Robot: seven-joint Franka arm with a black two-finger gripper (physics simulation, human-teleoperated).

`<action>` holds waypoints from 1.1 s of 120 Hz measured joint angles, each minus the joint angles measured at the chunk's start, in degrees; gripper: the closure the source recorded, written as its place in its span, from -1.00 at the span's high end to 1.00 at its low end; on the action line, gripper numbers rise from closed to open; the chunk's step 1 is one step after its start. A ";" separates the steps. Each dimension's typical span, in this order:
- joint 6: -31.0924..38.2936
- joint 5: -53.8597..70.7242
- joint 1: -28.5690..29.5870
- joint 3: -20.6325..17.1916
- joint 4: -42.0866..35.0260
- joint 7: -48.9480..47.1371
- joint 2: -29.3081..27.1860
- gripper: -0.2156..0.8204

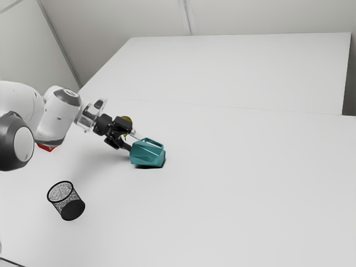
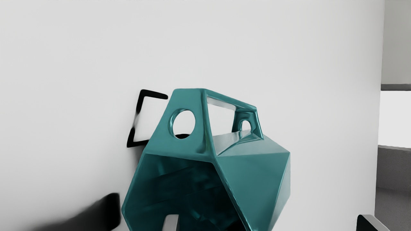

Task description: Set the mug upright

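Exterior view: glossy teal faceted mug (image 1: 147, 154) on its side on white table (image 1: 239, 178), handle uppermost. Black two-finger gripper (image 1: 132, 140) close by, toward exterior view's left. Olive round object (image 1: 127, 119) partly behind gripper. Black wire-mesh cup (image 1: 67, 201) well apart, nearer camera.

Wrist view: fingers (image 2: 171, 223) spread wide, gripping nothing; one before mug's mouth, other outside mug. Mouth faces gripper.

A black mesh cup (image 1: 71, 209) is seen on the white table (image 1: 233, 200), toward the exterior view's left, with its round opening exposed. Farther back, a red object (image 1: 47, 148) is mostly hidden, and a rounded olive-yellow object (image 1: 127, 119) is also partly covered. A thin dark line (image 1: 12, 262) is seen in the near left corner. Pale walls (image 1: 128, 16) are seen beyond the table.
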 joint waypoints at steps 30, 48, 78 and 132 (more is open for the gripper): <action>-1.55 -4.68 0.14 -0.10 -1.94 0.95 0.06 0.55; -2.27 -6.35 0.20 -0.13 -2.89 1.72 0.07 0.39; -2.73 -8.07 0.15 -0.13 -3.73 3.39 0.06 0.01; -2.28 -8.59 0.11 -0.31 -4.69 5.17 0.24 -0.68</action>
